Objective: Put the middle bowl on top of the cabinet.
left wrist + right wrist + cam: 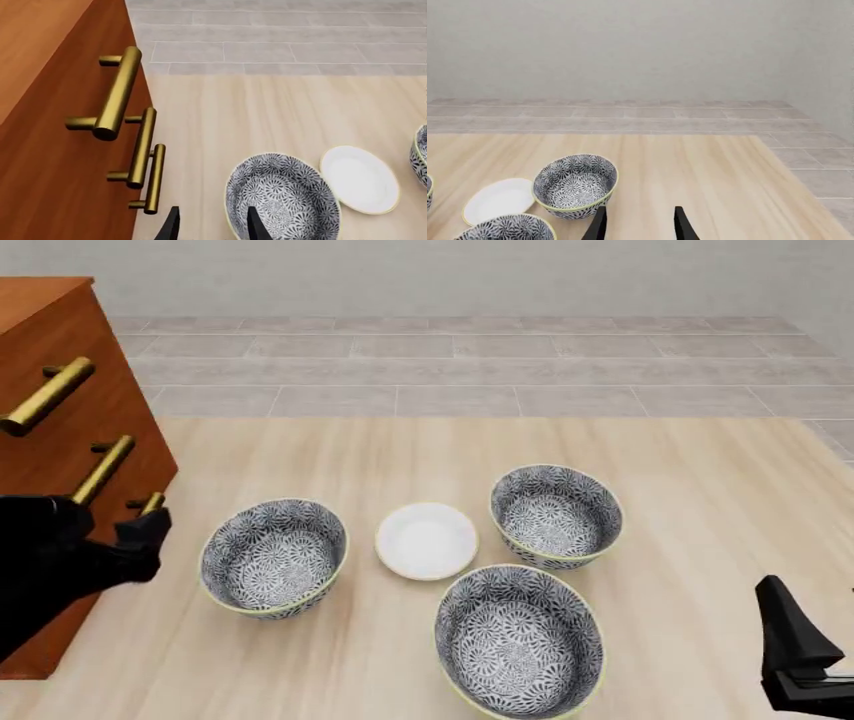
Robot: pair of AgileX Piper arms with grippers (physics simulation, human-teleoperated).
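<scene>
Watching for a wrong pick first: three identical deep round bowls with grey-black floral pattern and pale yellow-green rims, only one of them wanted. Reading the middle bowl [521, 655] as the left-hand one in the front view, midway from front to back, upright on the pale wooden table [694, 490], just left of the small plain white dish [426, 540]. A judgement from front-to-back order, not a certainty.

Sitting nearest the left gripper [140, 530] is that left-hand floral bowl [274, 558], and filling the lower middle of the left wrist view too, so grabbing that one by mistake looks the easy slip. Crowded as well: dish and bowls close together, so a careless descent could nudge a neighbour. Then the lift: tall reddish-brown wooden cabinet [127, 410] at far left, brass bar handles [120, 92] sticking out, ready to catch a finger or a rim on the way up. A thin rim pinch could also tip a deep bowl.

Pose now: left gripper at lower left of the front view, hard beside the cabinet front, fingers spread and holding nothing. Right gripper [794, 650] at lower right, well apart from every bowl, jaws likewise apart and bare in its wrist view
</scene>
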